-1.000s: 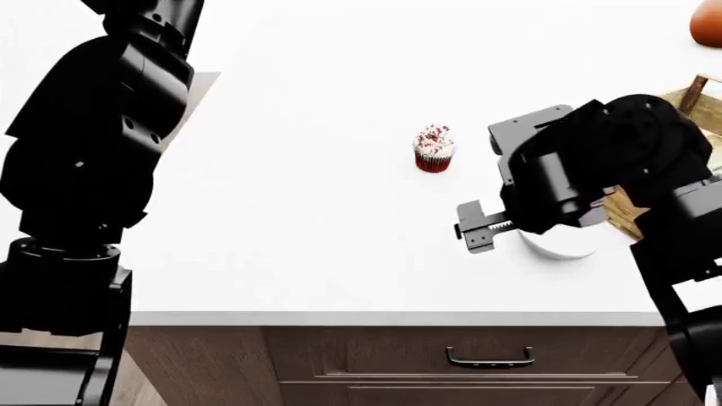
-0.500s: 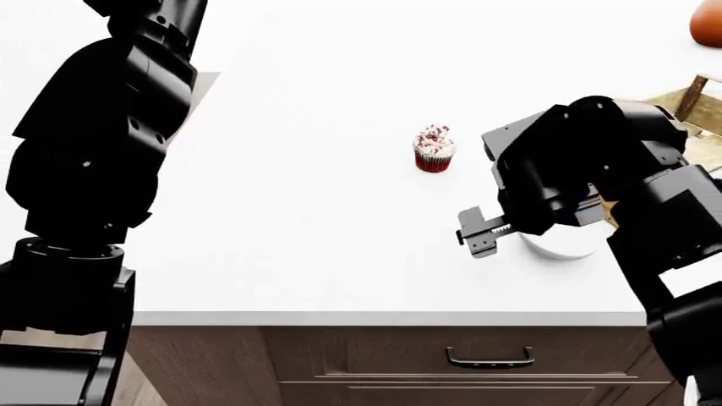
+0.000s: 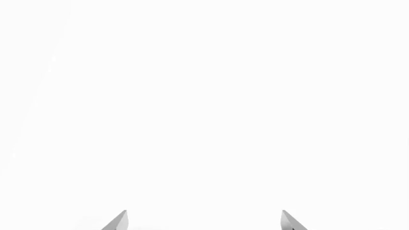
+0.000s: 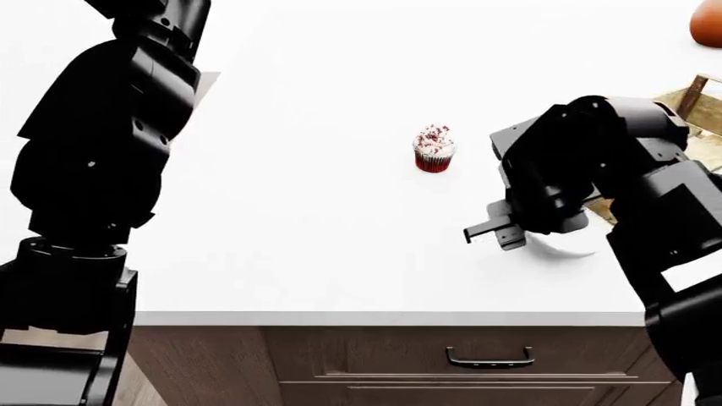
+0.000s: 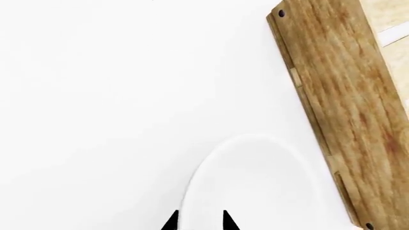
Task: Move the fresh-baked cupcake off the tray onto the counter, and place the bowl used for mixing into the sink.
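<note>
The counter [image 4: 316, 194] stretched wide and white across the head view, dark wooden cabinets and a drawer handle [image 4: 489, 359] beneath its front edge. At the far right edge of that view sat the tray [image 4: 697, 95], only a corner post and a strip of light wood showing past the right arm; in the right wrist view its wooden side [image 5: 338, 105] ran long and plain, and what lay inside could not be seen. An orange-red pot [image 4: 708, 24] peeked in at the top right corner, well apart from the action.

The left arm stood tall at the left side, its gripper out of the head view. In the left wrist view, the left gripper [image 3: 203, 221] showed just two grey tips spread wide apart, nothing between them, only white surface ahead.

The right gripper [image 4: 505, 232] hung low over the bowl [image 4: 560, 245], which rested on the counter just beside the tray. In the right wrist view the bowl [image 5: 255, 187] looked empty, and two dark fingertips [image 5: 170, 222] sat close together on either side of its rim, apparently pinching it, though the contact lay right at the picture's edge.

The cupcake [image 4: 434, 149] stood upright on the bare counter, off the tray, near the right arm but clear of it.
</note>
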Controlling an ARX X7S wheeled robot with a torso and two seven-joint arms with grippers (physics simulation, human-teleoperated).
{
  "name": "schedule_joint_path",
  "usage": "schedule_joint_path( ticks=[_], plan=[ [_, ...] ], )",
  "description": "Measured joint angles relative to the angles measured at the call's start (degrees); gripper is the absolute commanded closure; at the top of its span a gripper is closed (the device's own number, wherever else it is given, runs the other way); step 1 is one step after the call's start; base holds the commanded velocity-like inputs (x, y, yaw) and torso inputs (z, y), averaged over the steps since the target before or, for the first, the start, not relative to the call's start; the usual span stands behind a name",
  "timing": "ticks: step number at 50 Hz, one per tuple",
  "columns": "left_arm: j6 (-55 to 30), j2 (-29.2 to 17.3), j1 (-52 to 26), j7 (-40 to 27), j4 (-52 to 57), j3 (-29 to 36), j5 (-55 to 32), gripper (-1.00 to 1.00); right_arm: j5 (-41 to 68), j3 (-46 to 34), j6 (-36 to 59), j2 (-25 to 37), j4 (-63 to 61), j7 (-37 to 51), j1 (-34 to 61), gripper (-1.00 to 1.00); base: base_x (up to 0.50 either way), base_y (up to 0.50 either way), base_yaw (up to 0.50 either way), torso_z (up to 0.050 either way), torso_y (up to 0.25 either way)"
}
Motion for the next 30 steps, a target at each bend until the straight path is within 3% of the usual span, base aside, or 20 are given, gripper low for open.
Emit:
schedule_joint_path(
  ticks=[30],
  plan=[
    [-0.3,-0.6,-0.3,-0.7,1.2,-0.1,-0.7,-1.00,2.8,1.7,1.3,2.0,-4.9,5.7,4.6,1.00,0.00,0.00,0.00,0.000,0.000]
  ],
)
